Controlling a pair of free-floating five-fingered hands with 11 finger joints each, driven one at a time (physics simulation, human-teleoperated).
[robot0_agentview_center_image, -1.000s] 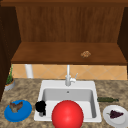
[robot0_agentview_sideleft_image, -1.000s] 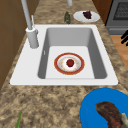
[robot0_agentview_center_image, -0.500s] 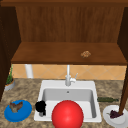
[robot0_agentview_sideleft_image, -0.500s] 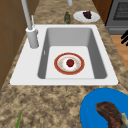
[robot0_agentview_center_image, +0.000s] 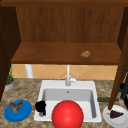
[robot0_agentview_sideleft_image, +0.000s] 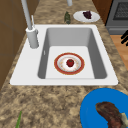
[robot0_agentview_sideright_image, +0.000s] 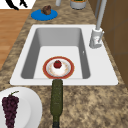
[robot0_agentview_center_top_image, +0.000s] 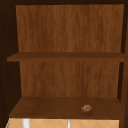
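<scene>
Left hand (robot0_agentview_center_image: 40, 107) hovers off the counter's front edge by the sink's (robot0_agentview_sideleft_image: 23, 75) left front corner, its grasp not discernible, while the right hand (robot0_agentview_sideleft_image: 124, 38) is raised at the open right cabinet door. Nearest the left hand, at the counter's left front corner, one blue plate (robot0_agentview_center_image: 25, 113) carrying one brown piece of food (robot0_agentview_center_image: 15, 106) is probably stiff, smooth and light, best taken by its bare rim and kept level. Farther off: one red ball (robot0_agentview_center_image: 67, 115), one red-rimmed plate (robot0_agentview_sideleft_image: 58, 68) in the basin bearing one red fruit (robot0_agentview_sideleft_image: 70, 62), one faucet (robot0_agentview_center_image: 68, 75), and one brown lump (robot0_agentview_center_image: 85, 54) on the shelf (robot0_agentview_center_image: 50, 53).
</scene>
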